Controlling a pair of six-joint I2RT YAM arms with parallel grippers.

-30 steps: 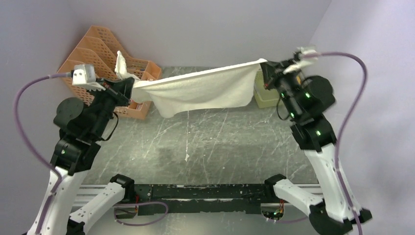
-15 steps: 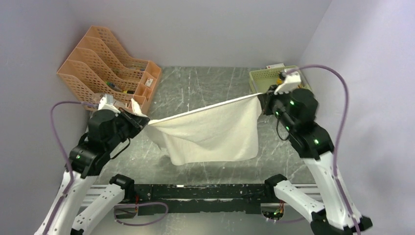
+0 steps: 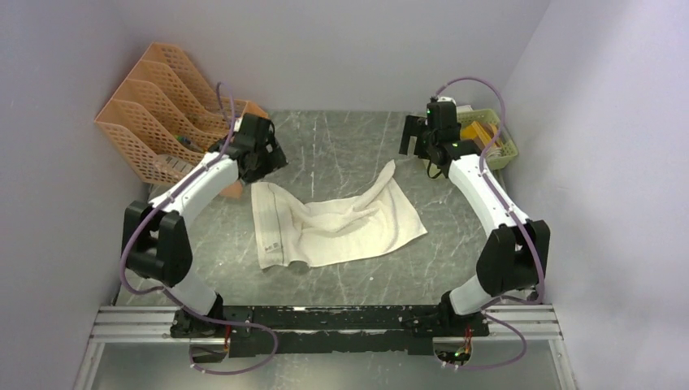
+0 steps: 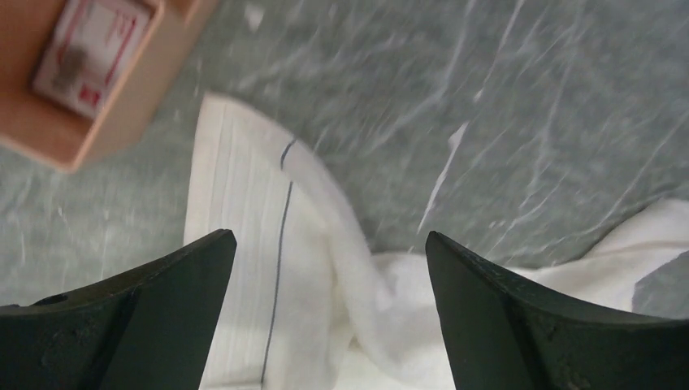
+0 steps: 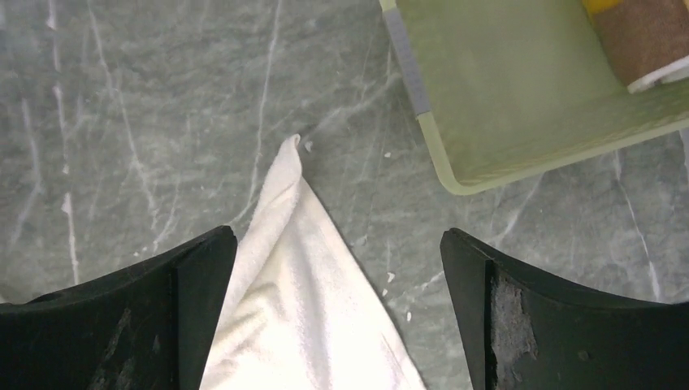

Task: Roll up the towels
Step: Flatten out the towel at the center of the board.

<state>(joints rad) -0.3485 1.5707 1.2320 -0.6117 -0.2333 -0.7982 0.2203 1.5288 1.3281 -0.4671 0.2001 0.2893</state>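
Orange rack (image 3: 154, 106) stands at the far left of the tabletop (image 3: 341, 284). Left end effector (image 4: 325, 244) hovers with fingers spread wide over the left corner of the white towel (image 3: 333, 223), holding nothing. That towel lies crumpled and partly flattened mid-tabletop, one corner pointing toward the far right. Right end effector (image 5: 337, 236) hangs above that corner, fingers equally spread and empty. Green basket (image 5: 487, 81) sits far right, with yellow and brown items (image 5: 642, 36) inside.
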